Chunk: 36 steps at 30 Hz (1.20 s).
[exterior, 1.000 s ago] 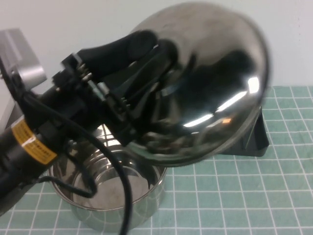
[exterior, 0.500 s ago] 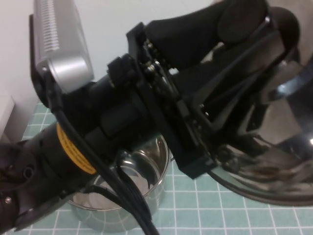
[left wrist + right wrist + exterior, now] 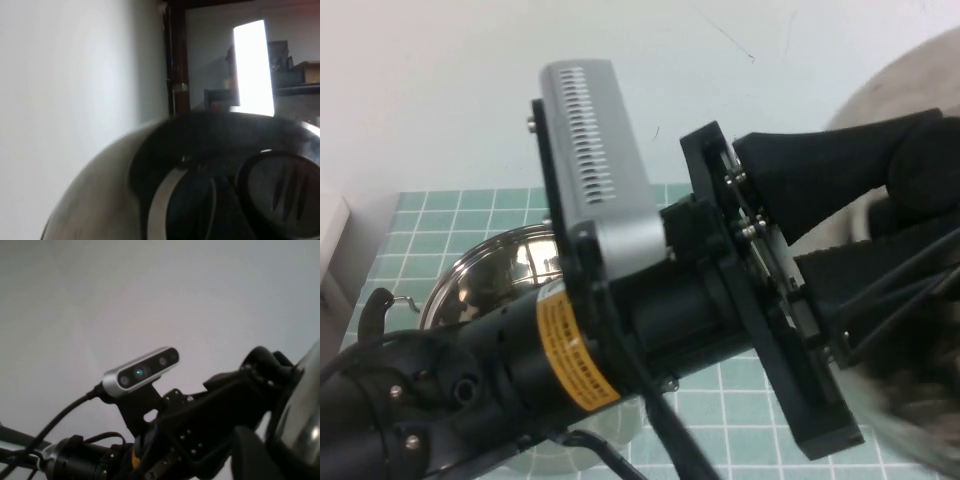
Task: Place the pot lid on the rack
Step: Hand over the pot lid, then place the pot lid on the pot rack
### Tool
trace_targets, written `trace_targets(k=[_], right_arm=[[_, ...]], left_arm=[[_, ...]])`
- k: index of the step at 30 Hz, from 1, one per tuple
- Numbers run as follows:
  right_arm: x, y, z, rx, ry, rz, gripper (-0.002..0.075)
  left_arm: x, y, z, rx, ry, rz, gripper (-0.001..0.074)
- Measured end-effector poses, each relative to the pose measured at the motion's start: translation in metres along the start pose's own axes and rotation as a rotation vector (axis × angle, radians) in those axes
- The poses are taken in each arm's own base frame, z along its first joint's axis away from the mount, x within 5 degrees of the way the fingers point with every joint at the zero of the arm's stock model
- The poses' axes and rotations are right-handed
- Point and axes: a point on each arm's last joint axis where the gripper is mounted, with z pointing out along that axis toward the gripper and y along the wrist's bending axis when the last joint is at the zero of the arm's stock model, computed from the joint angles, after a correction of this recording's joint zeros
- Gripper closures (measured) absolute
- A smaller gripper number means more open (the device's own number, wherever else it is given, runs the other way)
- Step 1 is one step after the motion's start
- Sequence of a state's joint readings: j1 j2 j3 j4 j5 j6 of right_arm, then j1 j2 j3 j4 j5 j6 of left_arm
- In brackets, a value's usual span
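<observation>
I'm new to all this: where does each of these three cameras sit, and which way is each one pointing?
High view: raised on the robot's own side, angled down at the table; the left arm fills it, its left gripper at the pot lid, with the pot below.
Left wrist view: on the left arm's wrist, looking straight onto the lid's shiny dome.
Right wrist view: on the right arm's wrist, facing the wall and the left arm; the right gripper's finger shows at the bottom right.
Shared: all three views show the lid; the high and right wrist views both show the left arm's silver camera.

A black arm [image 3: 200, 430] bearing a silver camera [image 3: 141, 371] reaches to the shiny pot lid [image 3: 305, 410] against a pale wall [image 3: 125, 295].
</observation>
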<state>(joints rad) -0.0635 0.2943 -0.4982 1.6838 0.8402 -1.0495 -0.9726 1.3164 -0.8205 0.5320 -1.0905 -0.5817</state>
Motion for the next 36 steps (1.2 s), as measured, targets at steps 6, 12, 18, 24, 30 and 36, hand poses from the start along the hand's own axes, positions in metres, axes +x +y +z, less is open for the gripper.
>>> trace_targets(k=[6,12,18,24,30,36], right_arm=[[-0.002,0.000,0.000,0.005,-0.013,0.008,0.0643],[-0.003,-0.003,0.000,0.037,-0.030,-0.019,0.0654],[-0.009,-0.016,-0.001,0.164,-0.090,-0.038,0.0662],[-0.008,-0.036,0.010,0.211,-0.041,0.001,0.0662],[-0.010,-0.071,0.043,0.170,0.126,0.023,0.0662],[-0.032,-0.123,0.089,0.154,0.220,-0.065,0.0662]], left_arm=[[0.016,0.005,0.002,-0.012,0.078,-0.031,0.0401],[0.022,0.006,0.002,-0.024,0.153,-0.034,0.0283],[0.024,0.008,-0.002,-0.062,0.263,0.026,0.0069],[0.002,0.023,-0.025,-0.310,0.461,0.123,0.0205],[-0.030,0.025,-0.063,-0.625,0.648,0.170,0.0643],[-0.055,0.020,-0.103,-0.885,0.790,0.170,0.0728]])
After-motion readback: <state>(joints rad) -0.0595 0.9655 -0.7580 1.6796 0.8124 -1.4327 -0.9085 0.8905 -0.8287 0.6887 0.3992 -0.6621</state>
